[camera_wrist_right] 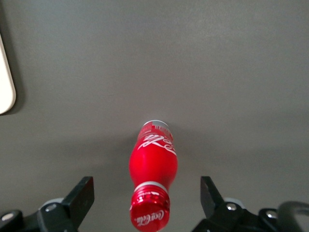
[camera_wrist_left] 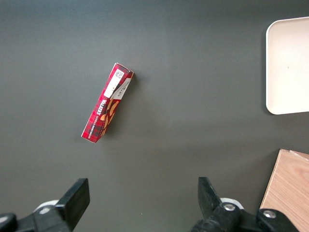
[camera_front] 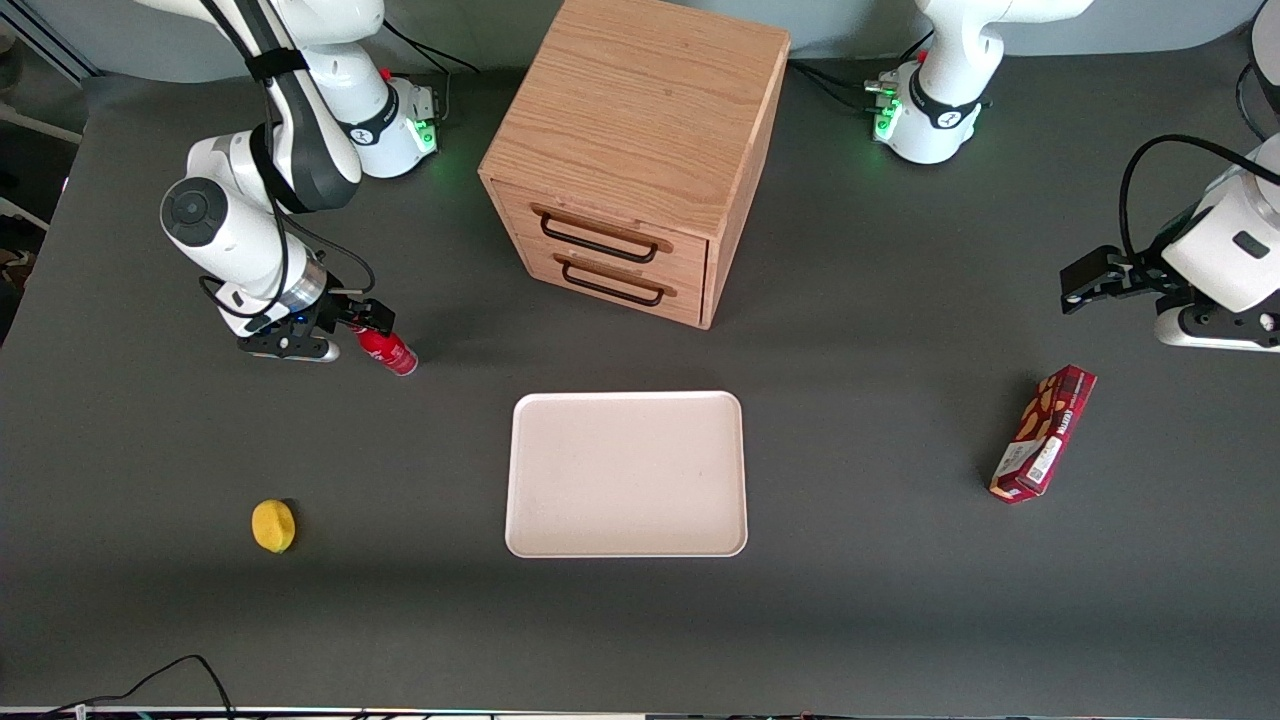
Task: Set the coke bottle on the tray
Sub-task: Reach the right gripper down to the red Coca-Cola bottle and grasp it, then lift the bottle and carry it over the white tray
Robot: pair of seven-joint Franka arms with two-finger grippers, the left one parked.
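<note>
One coke bottle (camera_wrist_right: 153, 166) stands upright on the dark table (camera_front: 850, 600), white "Coca-Cola" script on its body and cap. Gripper (camera_wrist_right: 146, 205) sits at the cap end, fingers (camera_wrist_right: 81, 198) spread wide and released, clear of the bottle on either side. Tray (camera_front: 627, 474) rests bare, nearer the front camera than the wooden drawer cabinet (camera_front: 630, 150), with open table between it and the bottle. Lemon (camera_front: 273, 525) and red snack box (camera_wrist_left: 106, 107) lie well apart.

A wooden drawer cabinet (camera_front: 640, 150) stands on the dark table (camera_front: 880, 600); a lemon (camera_front: 273, 525) lies toward the working arm's end, a red snack box (camera_front: 1043, 432) toward the parked arm's.
</note>
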